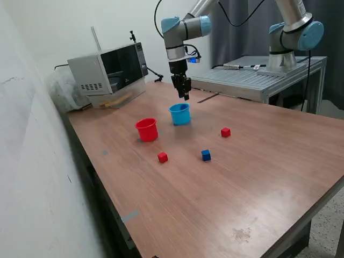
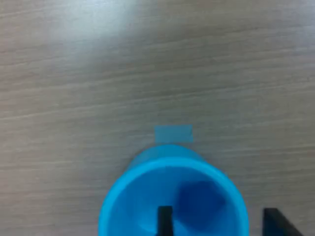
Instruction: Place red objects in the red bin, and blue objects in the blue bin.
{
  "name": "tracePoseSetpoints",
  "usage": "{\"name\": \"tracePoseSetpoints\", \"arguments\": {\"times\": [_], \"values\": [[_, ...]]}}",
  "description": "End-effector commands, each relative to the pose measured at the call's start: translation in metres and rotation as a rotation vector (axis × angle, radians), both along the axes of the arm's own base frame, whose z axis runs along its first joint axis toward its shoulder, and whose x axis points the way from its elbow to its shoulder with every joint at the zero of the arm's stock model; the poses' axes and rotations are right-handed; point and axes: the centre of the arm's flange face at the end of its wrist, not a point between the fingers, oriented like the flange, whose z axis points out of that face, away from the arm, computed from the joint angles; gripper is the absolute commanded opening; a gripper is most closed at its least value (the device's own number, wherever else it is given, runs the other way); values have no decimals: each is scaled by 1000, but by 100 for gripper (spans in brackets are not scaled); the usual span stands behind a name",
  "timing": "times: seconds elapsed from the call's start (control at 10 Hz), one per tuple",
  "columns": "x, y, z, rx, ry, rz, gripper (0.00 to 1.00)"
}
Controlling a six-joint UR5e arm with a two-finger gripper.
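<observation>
We see the gripper [image 1: 186,95] hanging above the blue bin [image 1: 180,114], jaws parted and holding nothing (a dark blue cube [image 2: 199,201] sits inside); two red cubes [image 1: 162,157] [image 1: 225,131] and another blue cube [image 1: 206,155] lie on the table [image 1: 258,183] near the red bin [image 1: 147,129]

Arm [image 1: 185,27] at upper centre of the exterior view: silver tubes w/ light blue joint caps, black cable along it. Gripper [image 1: 186,95] is black, w/ two thin dark fingers [image 2: 165,220].
</observation>
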Motion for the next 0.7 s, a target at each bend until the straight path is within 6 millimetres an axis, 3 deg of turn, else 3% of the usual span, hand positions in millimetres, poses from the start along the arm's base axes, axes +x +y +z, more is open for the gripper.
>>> {"name": "tracePoseSetpoints", "arguments": {"times": [0.0,0.2,0.3,0.4,0.5,0.6], "values": [[-1,-2,1,2,7,3,100],[-1,-7,4,3,10,11,100],[1,-9,19,11,33,14,100],[6,-13,47,24,72,17,100],[14,-49,92,41,132,70,100],[28,-71,123,42,144,97,100]]}}
